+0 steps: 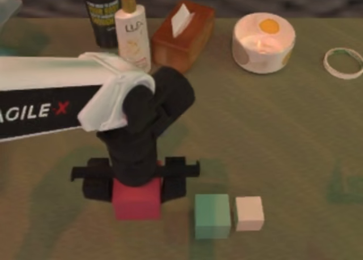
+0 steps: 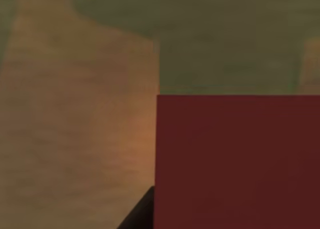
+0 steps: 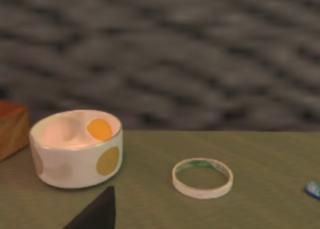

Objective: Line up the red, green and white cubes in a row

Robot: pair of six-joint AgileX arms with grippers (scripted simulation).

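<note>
Three rigid matte cubes; left pincer [image 1: 136, 193] clamps the red cube [image 1: 136, 200] by opposite sides, left of the green cube [image 1: 212, 215].

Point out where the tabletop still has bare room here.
Free: the wide stretch between the dotted white bowl, the tape ring and the small off-white cube. Crowded: the back left, with bottles and the brown tissue box, and around the left hand at the crimson red cube.

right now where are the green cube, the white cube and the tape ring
green cube [image 1: 212, 211], top view, middle of its top face
white cube [image 1: 249, 210], top view, middle of its top face
tape ring [image 3: 202, 187], right wrist view, near wall of its band
</note>
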